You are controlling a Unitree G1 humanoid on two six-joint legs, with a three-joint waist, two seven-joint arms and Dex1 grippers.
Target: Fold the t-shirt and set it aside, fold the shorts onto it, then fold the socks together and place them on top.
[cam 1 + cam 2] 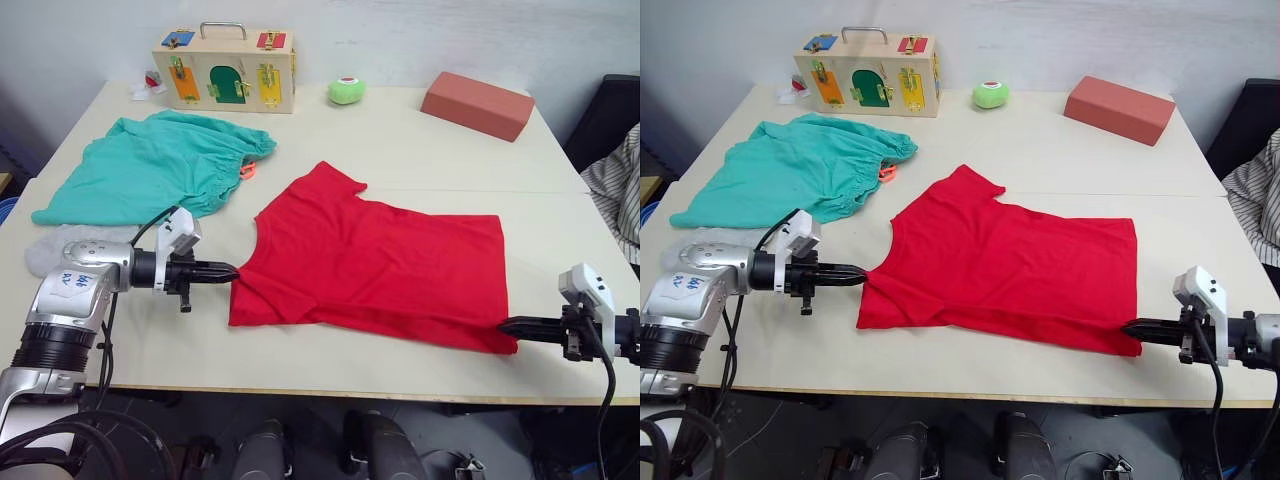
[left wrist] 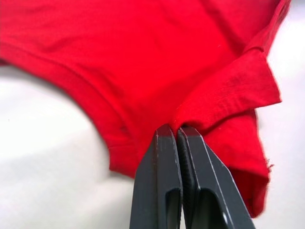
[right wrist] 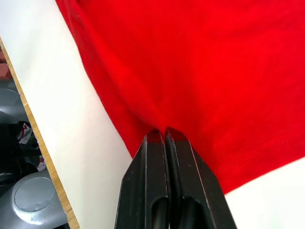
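The red t-shirt (image 1: 370, 262) lies spread across the near middle of the table. My left gripper (image 1: 232, 271) is shut on its left edge, pinching a fold of red cloth (image 2: 209, 114). At the t-shirt's near right corner my right gripper (image 1: 504, 325) is shut on the hem (image 3: 157, 114). The teal shorts (image 1: 150, 165) lie flat at the far left, an orange drawstring (image 1: 247, 171) showing at the waistband. A light grey sock (image 1: 55, 246) sits at the left edge, partly behind my left arm.
A wooden latch box (image 1: 224, 68) stands at the back, with a green ball (image 1: 346, 91) beside it and a salmon-red block (image 1: 477, 104) at the back right. Striped cloth (image 1: 618, 190) hangs beyond the table's right edge. The near table edge (image 1: 330, 395) runs just below both grippers.
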